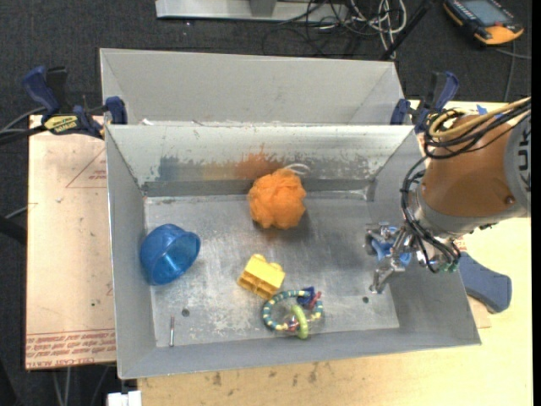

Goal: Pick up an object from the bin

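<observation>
My gripper (382, 265) hangs low at the bin's right side, over bare floor near the right wall. Nothing shows in it. Nearest to it, down and to the left, lies a multicoloured beaded ring toy (292, 311) near the front wall. A yellow toy brick (261, 276) sits just above and left of that ring. An orange mesh bath pouf (277, 200) rests near the back wall, well to the gripper's left.
A blue plastic cup (167, 254) lies on its side at the bin's left. A thin metal pin (172, 331) lies in the front left corner. The arm with its orange cover and cables reaches over the right rim.
</observation>
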Robot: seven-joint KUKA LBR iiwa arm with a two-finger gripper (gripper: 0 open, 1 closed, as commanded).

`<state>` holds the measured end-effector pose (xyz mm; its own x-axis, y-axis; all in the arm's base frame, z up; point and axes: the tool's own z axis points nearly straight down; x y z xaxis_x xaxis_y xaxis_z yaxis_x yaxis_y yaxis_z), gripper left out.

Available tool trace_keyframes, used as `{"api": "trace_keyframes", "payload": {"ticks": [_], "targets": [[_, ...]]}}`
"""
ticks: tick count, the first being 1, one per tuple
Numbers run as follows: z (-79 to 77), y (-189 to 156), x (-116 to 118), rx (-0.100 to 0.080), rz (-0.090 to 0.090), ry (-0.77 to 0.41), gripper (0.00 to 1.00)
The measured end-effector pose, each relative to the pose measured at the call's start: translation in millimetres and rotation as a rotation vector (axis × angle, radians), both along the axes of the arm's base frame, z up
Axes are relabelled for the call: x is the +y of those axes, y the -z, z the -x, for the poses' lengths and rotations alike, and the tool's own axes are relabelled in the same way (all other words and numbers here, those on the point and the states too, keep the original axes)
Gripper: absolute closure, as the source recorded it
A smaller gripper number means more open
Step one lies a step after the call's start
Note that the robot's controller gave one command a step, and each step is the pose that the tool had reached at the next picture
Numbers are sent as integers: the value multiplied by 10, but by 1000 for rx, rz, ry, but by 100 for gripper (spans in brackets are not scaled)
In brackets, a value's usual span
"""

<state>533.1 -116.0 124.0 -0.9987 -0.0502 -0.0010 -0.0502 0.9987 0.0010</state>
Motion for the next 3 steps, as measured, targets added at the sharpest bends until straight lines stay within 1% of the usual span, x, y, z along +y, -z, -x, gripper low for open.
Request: {"api": "trace_keyframes", "payload": {"ticks": [1,2,3], "targets": [[-61,2,-46,0,-1,9,100],[-54,-144,-27,0,1,-1,100],[-100,-173,-7,-5,1,-7,100]]}}
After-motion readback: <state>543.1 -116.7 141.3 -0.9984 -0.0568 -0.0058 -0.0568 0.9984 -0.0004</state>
